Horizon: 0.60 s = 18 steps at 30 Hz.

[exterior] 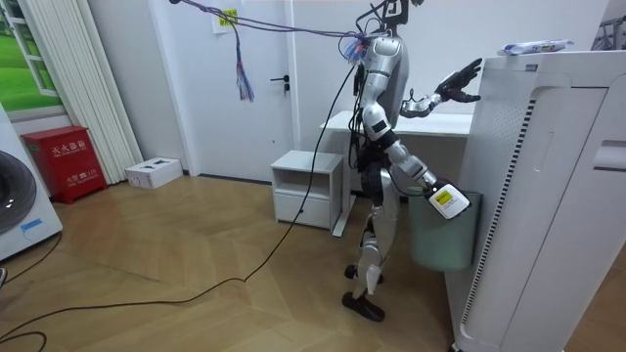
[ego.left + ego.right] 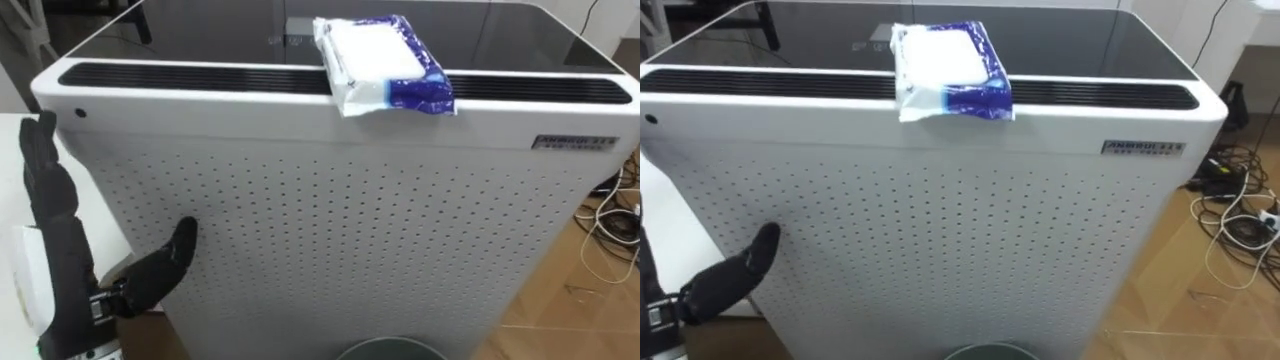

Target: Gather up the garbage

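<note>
The wipes pack (image 2: 385, 65) is lying across the purifier's (image 2: 350, 230) front top edge while the left robot hand (image 2: 62, 255) is hovering spread and empty by its left front corner (right robot hand (image 1: 447, 201) hanging low), so it should be clearing the rim before closing across the pack.

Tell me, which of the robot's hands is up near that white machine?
Its left hand, held open beside the white machine; the right hand hangs low by the bin.
</note>
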Tool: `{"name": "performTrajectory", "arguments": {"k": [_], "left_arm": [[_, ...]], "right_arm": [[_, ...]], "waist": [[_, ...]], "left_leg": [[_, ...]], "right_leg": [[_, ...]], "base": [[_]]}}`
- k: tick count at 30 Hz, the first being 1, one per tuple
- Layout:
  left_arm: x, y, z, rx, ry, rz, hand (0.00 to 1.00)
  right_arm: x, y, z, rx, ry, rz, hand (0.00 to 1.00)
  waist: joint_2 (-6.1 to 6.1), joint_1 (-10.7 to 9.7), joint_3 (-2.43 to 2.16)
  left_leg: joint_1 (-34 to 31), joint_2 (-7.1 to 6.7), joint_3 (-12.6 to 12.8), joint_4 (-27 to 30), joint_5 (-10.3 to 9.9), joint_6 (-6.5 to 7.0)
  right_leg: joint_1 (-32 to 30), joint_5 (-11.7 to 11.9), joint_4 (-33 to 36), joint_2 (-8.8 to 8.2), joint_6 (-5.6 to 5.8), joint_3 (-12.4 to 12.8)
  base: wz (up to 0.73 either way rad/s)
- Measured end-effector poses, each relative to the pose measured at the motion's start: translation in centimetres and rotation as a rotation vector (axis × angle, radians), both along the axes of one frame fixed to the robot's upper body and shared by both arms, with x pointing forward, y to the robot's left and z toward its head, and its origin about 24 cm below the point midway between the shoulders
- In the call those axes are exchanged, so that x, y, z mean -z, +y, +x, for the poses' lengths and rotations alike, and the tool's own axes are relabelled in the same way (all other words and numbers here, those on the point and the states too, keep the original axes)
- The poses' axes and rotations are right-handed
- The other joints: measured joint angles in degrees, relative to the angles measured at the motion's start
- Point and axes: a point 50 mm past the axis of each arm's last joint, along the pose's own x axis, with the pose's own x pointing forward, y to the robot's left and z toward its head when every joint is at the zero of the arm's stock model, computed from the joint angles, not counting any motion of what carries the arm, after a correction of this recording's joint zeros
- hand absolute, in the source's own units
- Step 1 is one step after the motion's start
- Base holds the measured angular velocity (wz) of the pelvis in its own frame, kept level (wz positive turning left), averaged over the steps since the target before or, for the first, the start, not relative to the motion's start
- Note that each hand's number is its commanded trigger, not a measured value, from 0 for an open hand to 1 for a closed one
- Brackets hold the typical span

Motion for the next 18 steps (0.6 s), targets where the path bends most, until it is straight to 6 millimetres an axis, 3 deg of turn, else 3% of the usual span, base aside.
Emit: {"name": "performTrajectory", "arguments": {"k": [5, 12, 18], "left_arm": [[-2.0, -0.6, -0.5, 0.032, -0.126, -0.010, 0.00], [-3.1, -1.6, -0.3, 0.083, -0.182, 0.073, 0.00], [-4.1, -3.6, 0.2, 0.215, -0.221, 0.145, 0.00]], "right_arm": [[0.0, 0.1, -0.1, -0.010, 0.004, 0.007, 1.00], [0.1, 0.2, -0.1, -0.042, 0.010, 0.009, 1.00], [0.1, 0.5, 0.0, -0.082, 0.014, 0.027, 1.00]], "waist": [[0.22, 0.28, -0.11], [0.46, -0.84, -0.21], [0.54, -1.84, -0.20]], "left_leg": [[1.12, -0.01, -0.02, -0.81, 0.02, -0.02], [1.93, -0.04, -0.24, -1.41, 0.14, -0.14], [2.50, -0.01, -0.24, -2.21, 0.22, -0.19]], "right_leg": [[0.99, 0.06, -0.19, 0.07, 0.02, -0.11], [1.91, 0.06, -0.52, 0.10, 0.02, -0.04], [2.50, 0.18, -1.37, 0.31, 0.02, 0.11]], "base": [[0.00], [0.00], [0.00]]}}
